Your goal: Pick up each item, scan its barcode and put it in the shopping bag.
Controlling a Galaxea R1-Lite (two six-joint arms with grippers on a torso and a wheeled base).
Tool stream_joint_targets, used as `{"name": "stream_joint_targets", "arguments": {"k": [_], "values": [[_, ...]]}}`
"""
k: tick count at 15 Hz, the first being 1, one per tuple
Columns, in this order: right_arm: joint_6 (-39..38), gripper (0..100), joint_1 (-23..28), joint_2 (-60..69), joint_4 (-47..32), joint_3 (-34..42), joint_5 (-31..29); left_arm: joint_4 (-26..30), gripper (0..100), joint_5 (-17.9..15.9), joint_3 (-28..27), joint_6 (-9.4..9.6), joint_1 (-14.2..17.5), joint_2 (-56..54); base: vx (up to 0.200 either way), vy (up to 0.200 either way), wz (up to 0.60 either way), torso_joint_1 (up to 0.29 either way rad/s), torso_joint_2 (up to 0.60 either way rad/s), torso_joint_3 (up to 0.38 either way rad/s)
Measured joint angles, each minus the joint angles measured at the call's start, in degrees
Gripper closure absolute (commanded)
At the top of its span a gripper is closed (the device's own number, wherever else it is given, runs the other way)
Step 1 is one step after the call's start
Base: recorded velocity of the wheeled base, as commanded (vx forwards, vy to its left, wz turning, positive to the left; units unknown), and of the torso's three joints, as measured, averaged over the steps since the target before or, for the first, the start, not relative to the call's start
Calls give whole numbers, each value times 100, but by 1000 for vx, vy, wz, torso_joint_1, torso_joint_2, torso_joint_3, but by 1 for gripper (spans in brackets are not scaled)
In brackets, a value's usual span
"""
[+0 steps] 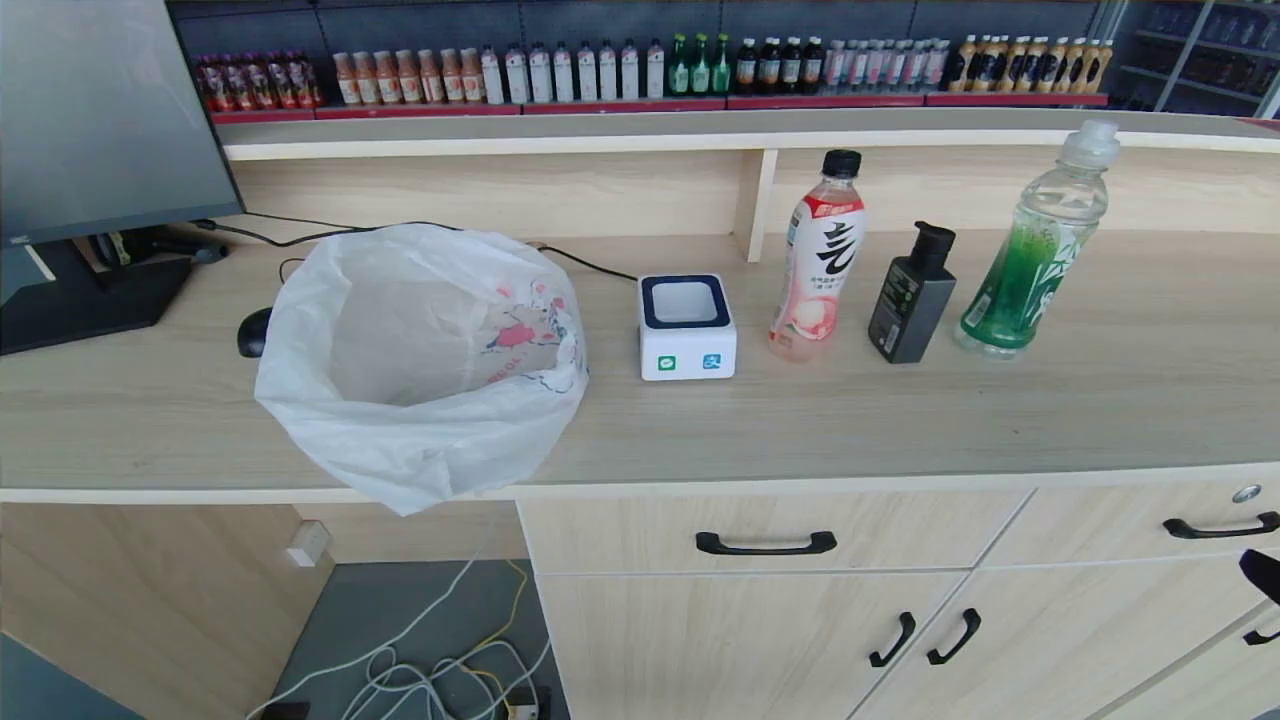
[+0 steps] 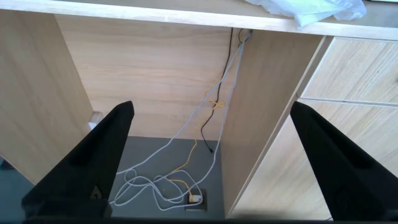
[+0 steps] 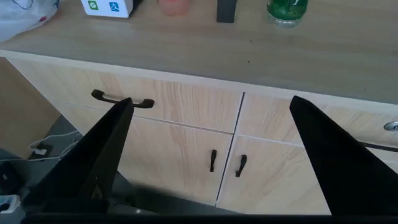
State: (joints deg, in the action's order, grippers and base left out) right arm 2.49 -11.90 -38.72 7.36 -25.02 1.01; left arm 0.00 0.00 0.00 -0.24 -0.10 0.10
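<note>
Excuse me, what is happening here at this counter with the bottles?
Nothing is picked up yet. The pink bottle, the black pump bottle and the green bottle stand upright on the counter, to the right of the scanner; the open shopping bag sits to its left. The left gripper and the right gripper are both open and empty, low in front of the counter.

**Hidden and cut-off parts**

The shopping bag (image 1: 400, 450) hides most of the mouse (image 1: 252, 332) at far left. The monitor (image 1: 100, 110) runs off the left edge. In the right wrist view, the scanner (image 3: 107, 7), pink bottle (image 3: 175, 5), pump bottle (image 3: 226, 10) and green bottle (image 3: 287, 9) are cut off above their bases. The far shelf bottles (image 1: 640, 70) are too small to tell apart.
</note>
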Motion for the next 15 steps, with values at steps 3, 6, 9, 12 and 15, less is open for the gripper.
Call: {"name": "stream_joint_targets", "arguments": {"k": [3,6,9,12,15], "values": [[282,0,-413,-811,574,-76,10,0,0,-5,0,0,0,0,0,0,0,0,0,0],[328,0,-625,-1396,1273,-102,10,0,0,-2,0,0,0,0,0,0,0,0,0,0],[310,0,-786,-1925,1921,-130,10,0,0,-2,0,0,0,0,0,0,0,0,0,0],[266,0,-1053,-2450,2462,-148,11,0,0,-5,0,2,0,0,0,0,0,0,0,0],[-55,0,-1364,-3055,3412,-179,7,0,0,-2,0,0,0,0,0,0,0,0,0,0]]}}
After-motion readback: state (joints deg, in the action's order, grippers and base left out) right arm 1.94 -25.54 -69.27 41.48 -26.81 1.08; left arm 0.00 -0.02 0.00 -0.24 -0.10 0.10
